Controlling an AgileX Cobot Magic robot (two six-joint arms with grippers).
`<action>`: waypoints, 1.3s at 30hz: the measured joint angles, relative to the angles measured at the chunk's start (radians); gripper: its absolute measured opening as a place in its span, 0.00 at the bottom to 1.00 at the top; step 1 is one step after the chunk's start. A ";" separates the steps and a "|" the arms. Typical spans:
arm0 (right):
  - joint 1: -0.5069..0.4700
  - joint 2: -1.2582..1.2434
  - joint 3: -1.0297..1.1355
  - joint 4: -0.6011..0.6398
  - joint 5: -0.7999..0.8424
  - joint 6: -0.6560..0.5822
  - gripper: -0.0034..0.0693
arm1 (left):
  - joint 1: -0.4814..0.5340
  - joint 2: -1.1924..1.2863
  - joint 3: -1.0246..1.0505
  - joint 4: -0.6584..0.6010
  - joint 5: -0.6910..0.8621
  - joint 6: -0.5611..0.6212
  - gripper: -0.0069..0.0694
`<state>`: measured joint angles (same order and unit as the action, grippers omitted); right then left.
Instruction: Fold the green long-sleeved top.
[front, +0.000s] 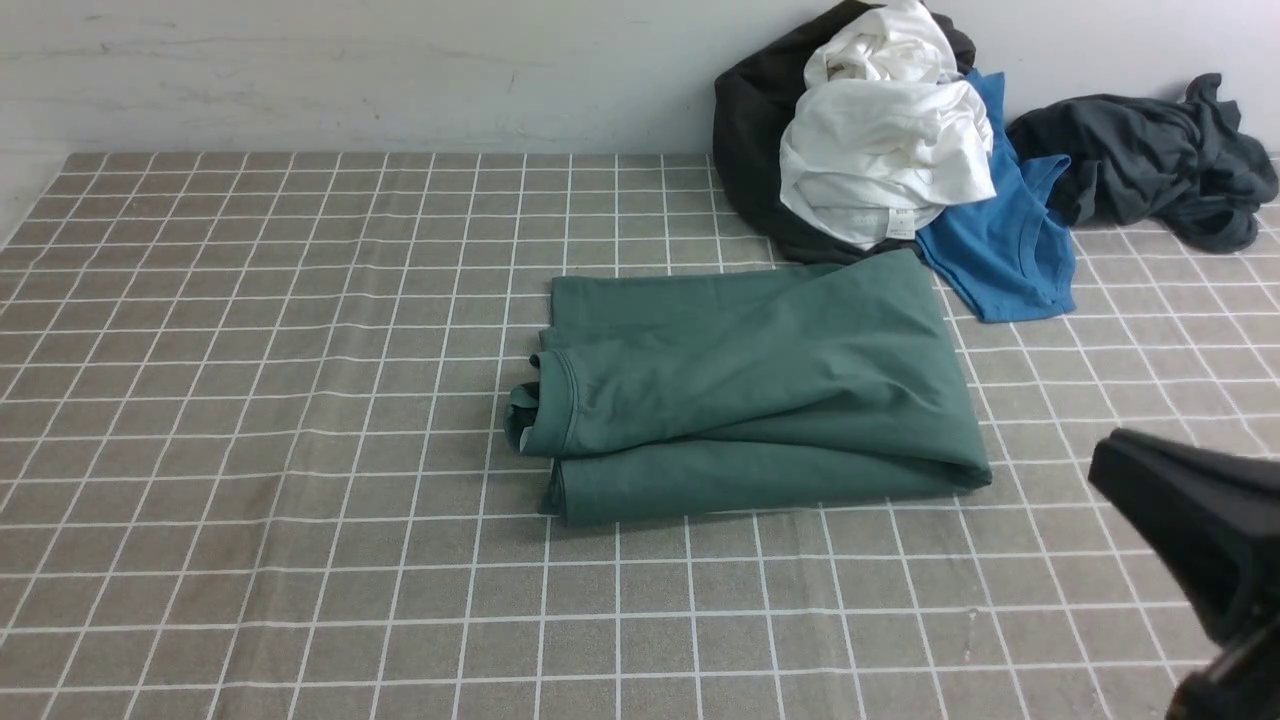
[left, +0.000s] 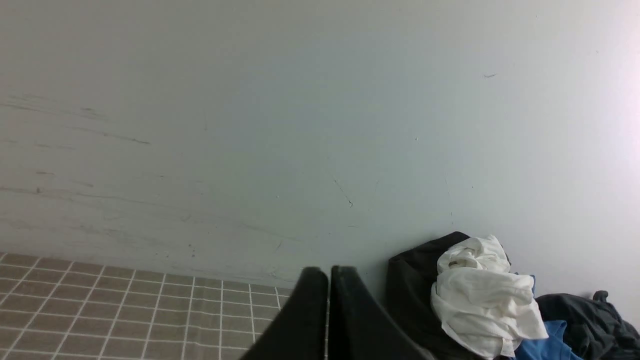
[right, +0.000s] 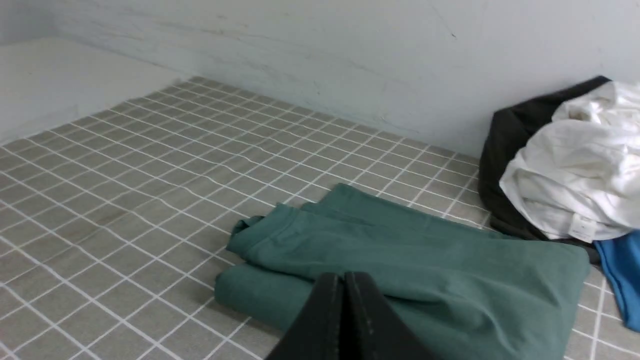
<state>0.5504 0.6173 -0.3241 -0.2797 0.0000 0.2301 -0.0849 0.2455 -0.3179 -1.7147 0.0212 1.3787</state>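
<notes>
Front view shows the dark green long-sleeved cotton top (front: 760, 385) folded mid-tabletop (front: 250, 400), beside a heap of black, white and blue clothes (front: 880, 150); the right gripper (right: 344, 280) and left gripper (left: 329, 274) are pressed together, empty

text check | I can read nothing from here | white shirt (front: 885, 140) has a small label (front: 902, 226) at its hem, print too small to make out | same label in my right wrist view (right: 581, 227), still unreadable | I see no brands, numbers or signs on anything else
</notes>
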 joint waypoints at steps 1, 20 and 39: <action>0.000 -0.007 0.031 -0.002 -0.027 0.007 0.03 | 0.000 0.000 0.000 -0.003 0.000 0.000 0.08; -0.020 -0.106 0.351 -0.007 0.092 0.022 0.03 | 0.000 0.000 0.001 -0.009 -0.001 0.000 0.08; -0.496 -0.619 0.351 -0.007 0.105 0.022 0.03 | 0.000 0.000 0.001 -0.010 -0.001 0.000 0.08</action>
<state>0.0547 -0.0019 0.0272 -0.2864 0.1046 0.2523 -0.0849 0.2455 -0.3171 -1.7250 0.0205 1.3787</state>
